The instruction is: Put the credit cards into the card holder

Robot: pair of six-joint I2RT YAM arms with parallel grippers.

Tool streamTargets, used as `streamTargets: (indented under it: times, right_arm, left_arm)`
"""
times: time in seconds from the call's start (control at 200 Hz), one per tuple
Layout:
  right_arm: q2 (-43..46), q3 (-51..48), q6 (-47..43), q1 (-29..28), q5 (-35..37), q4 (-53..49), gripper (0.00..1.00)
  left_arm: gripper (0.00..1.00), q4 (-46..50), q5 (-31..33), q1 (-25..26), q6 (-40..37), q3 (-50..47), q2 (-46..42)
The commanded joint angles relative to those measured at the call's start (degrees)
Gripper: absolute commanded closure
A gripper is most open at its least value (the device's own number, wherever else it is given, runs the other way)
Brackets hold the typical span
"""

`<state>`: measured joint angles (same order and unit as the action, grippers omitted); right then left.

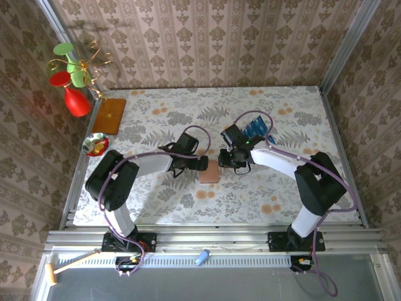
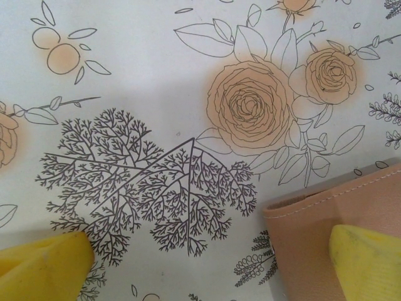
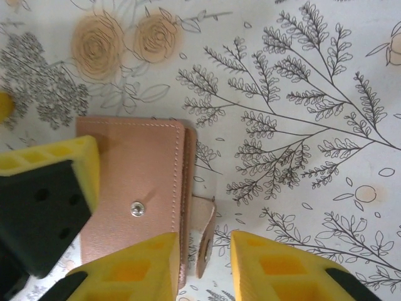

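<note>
Table [image 1: 282, 188], the largest item, covered edge to edge in floral-print cloth. Wooden board [image 1: 111, 116], orange-brown, at the far left edge, well apart from the work. Left gripper [image 1: 202, 163], jaws spread fully wide, nothing held; one yellow fingertip [image 2: 369, 263] over a corner of the card holder [image 1: 210, 171], the other out over bare cloth. Right gripper [image 1: 227, 160], facing it from the opposite side, jaws drawn to a narrow gap and set either side of the closure tab [image 3: 205, 238] — contact with the tab not certain from the right wrist view, so entered as straddling, not gripping. Card holder, a small brown folding wallet near the middle of the table between the two grippers; folded flat, stitched outer face up, tab unfastened. Judged light, soft-skinned and pliant, likely to skid on the cloth or fold shut again unless pinned; best held down on the cover by one gripper and lifted open at the free edge or tab by the other. Credit cards [image 1: 257, 128], blue, in a loose pile just beyond the right wrist, near the holder but apart from it, partly hidden by arm and cable. Judged thin, stiff, slick and lying flat to the cloth — best taken by a raised or overhanging edge, one at a time, not pressed from above. Closure tab, a short strap off the holder's edge, its snap end pointing toward the right gripper. Snap stud [image 3: 137, 209], silver, on the cover, the smallest item.
</note>
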<state>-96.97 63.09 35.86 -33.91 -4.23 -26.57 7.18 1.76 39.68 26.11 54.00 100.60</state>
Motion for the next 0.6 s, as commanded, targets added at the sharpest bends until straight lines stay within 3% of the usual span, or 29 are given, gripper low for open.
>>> streamTargets:
  times: [0.0, 0.405, 0.595]
  right_arm:
    - [-1.3, 1.8, -1.2, -0.2, 1.4, -2.3, 0.76]
    - [-1.4, 1.2, -1.1, -0.2, 1.1, -1.8, 1.00]
    - [-0.2, 0.5, -0.1, -0.2, -2.2, 0.3, 1.00]
  left_arm:
    - [0.00, 4.3, 2.3, -1.0, 1.5, -2.7, 1.5]
    - [0.00, 3.9, 2.0, -0.9, 1.5, -2.9, 1.7]
    - [0.00, 3.8, 2.0, -1.0, 1.5, -2.8, 1.8]
